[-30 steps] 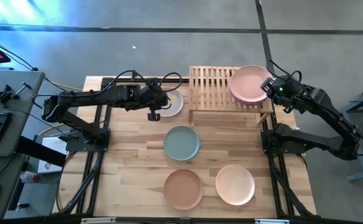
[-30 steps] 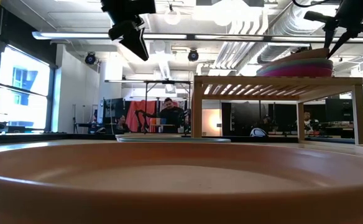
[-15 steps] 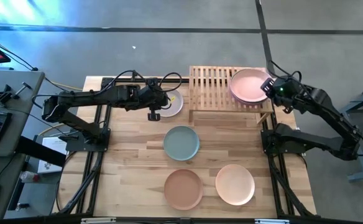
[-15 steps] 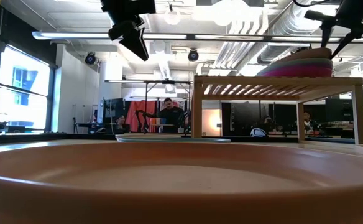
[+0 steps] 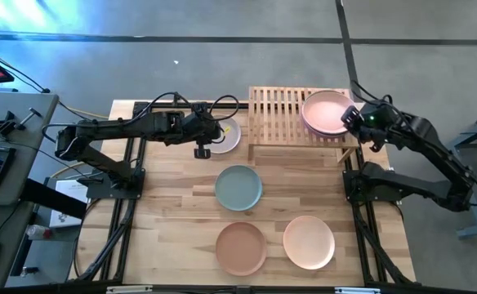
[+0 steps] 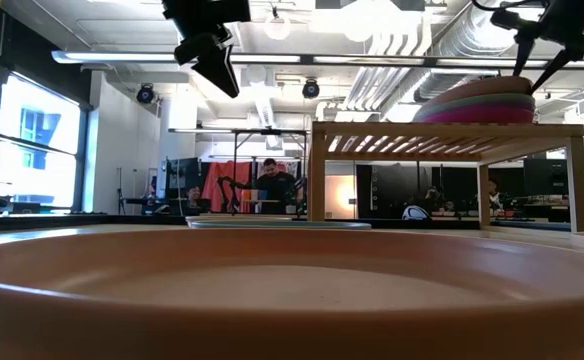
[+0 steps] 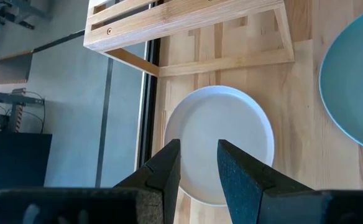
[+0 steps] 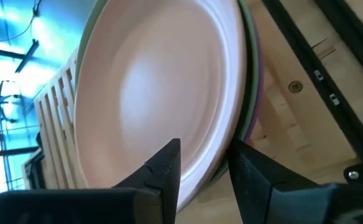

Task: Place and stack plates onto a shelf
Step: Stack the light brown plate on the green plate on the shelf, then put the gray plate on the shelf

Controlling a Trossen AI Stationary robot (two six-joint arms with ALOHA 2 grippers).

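Observation:
A pale pink plate (image 5: 327, 112) tops a stack of plates (image 6: 480, 106) on the right end of the slatted wooden shelf (image 5: 278, 114). My right gripper (image 8: 205, 165) is open at the stack's right side. Its fingers stand on either side of the pink plate's rim (image 8: 226, 140). My left gripper (image 7: 199, 167) hovers open above the near edge of a cream plate (image 5: 226, 135), which lies flat on the table left of the shelf. Grey-teal (image 5: 238, 187), terracotta (image 5: 241, 248) and peach (image 5: 309, 242) plates lie flat on the table. My right gripper's fingers come slanting down from the table's right and straddle the pink plate's rim (image 8: 226, 140). I cannot tell whether either finger touches it. The plate rests on the stack.
The shelf's left half (image 5: 269, 104) shows bare slats. Dark frame rails (image 5: 132, 204) run along both sides of the table. The terracotta plate (image 6: 292, 290) fills the foreground of the low view. People stand in the room beyond the table.
My right gripper has opened, letting go of the pink plate's rim, and its wrist has turned a little. The pink plate now lies on the stack. My left arm has kept still.

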